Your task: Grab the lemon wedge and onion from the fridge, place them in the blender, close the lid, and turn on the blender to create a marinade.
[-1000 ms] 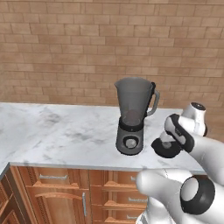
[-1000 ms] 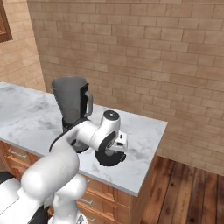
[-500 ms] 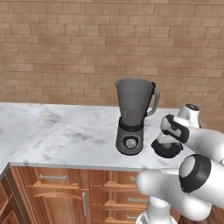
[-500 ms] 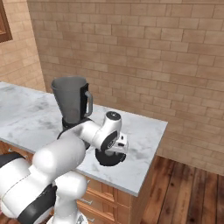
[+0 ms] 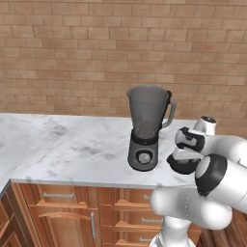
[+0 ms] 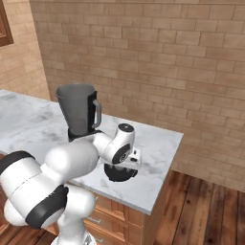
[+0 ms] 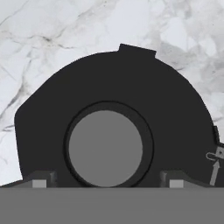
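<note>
White marble counter carries the blender; lid just beside.

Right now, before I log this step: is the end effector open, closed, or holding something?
End effector: open, holding nothing, its fingertips straddling the light grey knob of the round dark-grey lid.

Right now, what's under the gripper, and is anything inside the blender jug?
The dark lid lies flat on the marble counter directly beneath the open gripper, whose fingertips straddle its grey knob. The blender jug is smoky; its contents can't be made out.
</note>
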You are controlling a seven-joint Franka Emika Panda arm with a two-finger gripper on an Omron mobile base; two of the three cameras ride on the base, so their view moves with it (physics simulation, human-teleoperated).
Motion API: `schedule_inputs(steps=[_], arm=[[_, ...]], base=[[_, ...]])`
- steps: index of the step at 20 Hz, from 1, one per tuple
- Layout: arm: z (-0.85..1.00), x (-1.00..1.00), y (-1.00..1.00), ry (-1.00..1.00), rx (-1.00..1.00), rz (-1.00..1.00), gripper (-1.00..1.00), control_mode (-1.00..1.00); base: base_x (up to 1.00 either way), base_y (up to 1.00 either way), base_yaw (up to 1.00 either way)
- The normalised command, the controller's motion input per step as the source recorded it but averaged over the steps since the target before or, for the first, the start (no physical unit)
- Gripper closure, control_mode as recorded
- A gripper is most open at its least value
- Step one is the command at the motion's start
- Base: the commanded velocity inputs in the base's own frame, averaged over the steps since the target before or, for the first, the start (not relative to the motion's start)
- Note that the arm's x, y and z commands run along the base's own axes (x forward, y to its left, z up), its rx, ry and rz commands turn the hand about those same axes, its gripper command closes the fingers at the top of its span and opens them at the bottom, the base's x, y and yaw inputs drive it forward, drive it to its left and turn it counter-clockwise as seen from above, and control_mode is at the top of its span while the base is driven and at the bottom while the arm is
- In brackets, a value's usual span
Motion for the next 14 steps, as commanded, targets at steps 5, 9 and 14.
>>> schedule_inputs(steps=[5, 9, 14], arm=[[-0.19, 0.11, 0.00, 0.01, 0.00, 0.00, -1.00, -1.00], [-0.17, 0.13, 0.01, 0.00, 0.00, 0.00, -1.00, -1.00], [-0.16, 0.06, 0.21, 0.00, -0.01, 0.00, -1.00, -1.00]], base=[[0.00, 0.00, 0.00], [0.00, 0.00, 0.00], [0.00, 0.00, 0.00]])
